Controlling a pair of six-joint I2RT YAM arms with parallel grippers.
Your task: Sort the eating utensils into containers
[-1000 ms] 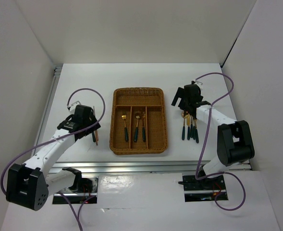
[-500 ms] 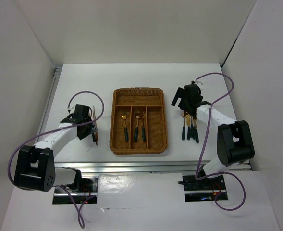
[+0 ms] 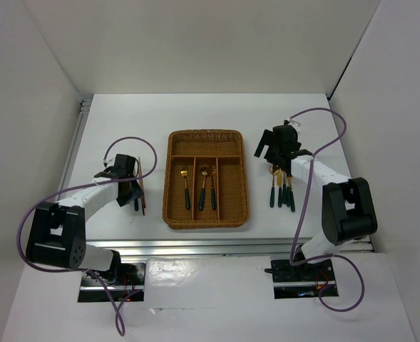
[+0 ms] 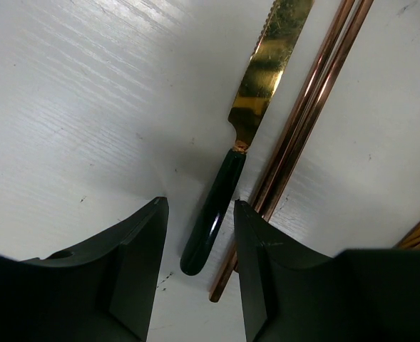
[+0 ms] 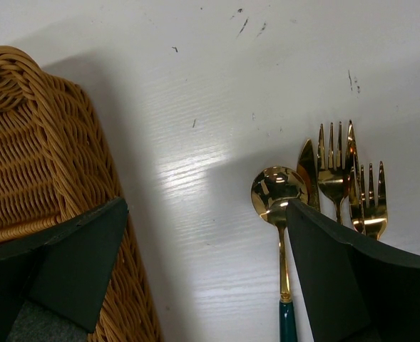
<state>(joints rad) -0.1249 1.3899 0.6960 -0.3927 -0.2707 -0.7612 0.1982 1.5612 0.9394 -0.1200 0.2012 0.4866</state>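
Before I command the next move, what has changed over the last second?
The left arm folded in, lowering the left end effector over the knife beside the chopsticks; it is open astride the handle, holding nothing. The right end effector, wicker tray and the cutlery in it stayed put.

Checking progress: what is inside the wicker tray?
Wicker tray: one utensil in the left long slot, two utensils in the middle. Nothing is covered; kinds too small to tell.

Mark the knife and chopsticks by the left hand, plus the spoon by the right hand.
knife (image 4: pixel 213 211), left wrist view, green handle.
chopsticks (image 4: pixel 301 117), left wrist view, mid-shaft.
spoon (image 5: pixel 277 191), right wrist view, gold bowl.
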